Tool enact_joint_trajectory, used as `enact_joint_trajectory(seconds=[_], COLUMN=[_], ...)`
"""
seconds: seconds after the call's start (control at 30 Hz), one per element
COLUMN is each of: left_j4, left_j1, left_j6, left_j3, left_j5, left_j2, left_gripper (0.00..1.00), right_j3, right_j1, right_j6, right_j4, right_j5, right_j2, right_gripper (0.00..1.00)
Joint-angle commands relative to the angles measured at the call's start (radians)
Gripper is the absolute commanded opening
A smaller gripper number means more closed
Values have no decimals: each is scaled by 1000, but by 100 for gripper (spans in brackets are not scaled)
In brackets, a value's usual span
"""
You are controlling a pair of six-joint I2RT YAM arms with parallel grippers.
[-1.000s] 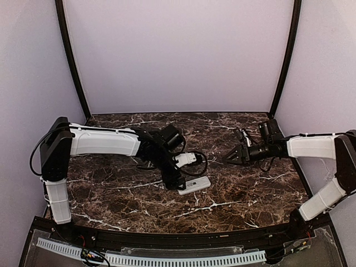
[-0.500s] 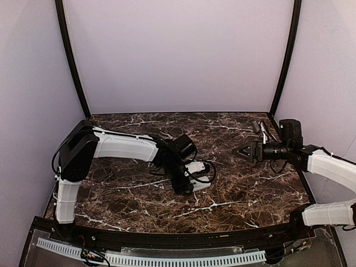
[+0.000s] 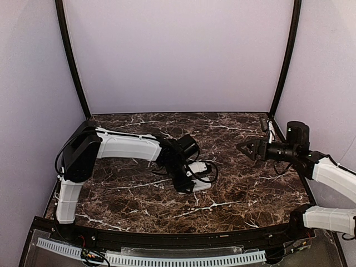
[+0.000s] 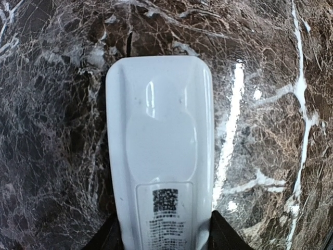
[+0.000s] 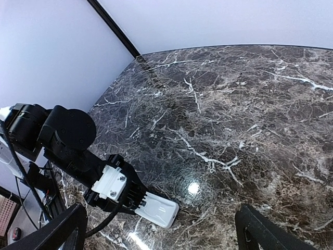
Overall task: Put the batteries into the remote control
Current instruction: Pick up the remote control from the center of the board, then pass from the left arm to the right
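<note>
Items as I read them from the remote desk, near to far.

1. Near edge: black rail w/ white slotted strip below it; both arm bases bolted here.

2. Table: dark brown marble-look top, white veins, glossy; lamp glare shows on it in both wrist views.

3. The remote control: lies flat on table, a bit right of centre, near half. Back side up. Slim white rect. handset, smooth shiny plastic, rounded corners, shallow raised contour down the middle, printed label w/ QR code and fine text I can't read. In top view it runs from left gripper out to the right.

4. Left gripper: down over handset's near-left end. Fingers dark, wedge-shaped, one against each long edge, handset pinched betw. them, so I log it as grasping the remote. Rest of handset projects beyond the tips. Looped black cable at the wrist, white block beside it.

5. Right gripper: right side, farther back, above table, well apart from handset and pointing left toward it. Fingers spread wide at the frame corners: released.

6. Far: pale lilac walls, matte; black posts at the corners.
</note>
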Motion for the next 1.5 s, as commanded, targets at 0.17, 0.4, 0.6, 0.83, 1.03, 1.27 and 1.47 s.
enact_joint_trajectory(seconds=[0.17,0.4,0.6,0.83,1.03,1.27,1.47], left_j4=[106,490,668,850,898,898,911], left_j1=[0,32,35,35,35,36,38], left_j6=[-12,-94,-161,-280,-321,-326,-362], left_j3=[-59,-262,-324,-378,-396,-397,-395], left_j5=[151,414,546,604,629,618,614], left_j2=[-178,-435,-512,-546,-543,-535,-522], left_gripper=[38,38,38,39,39,39,39], right_j3=[-13,-1,41,100,173,241,290], right_j1=[-5,-3,36,157,242,310,354], right_j6=[-35,-24,33,15,-49,-91,-159], right_j4=[139,286,403,440,381,350,261], right_j5=[-140,-333,-459,-454,-442,-428,-368], right_j2=[-24,-48,-22,15,75,125,152], right_gripper=[99,99,98,99,96,90,76])
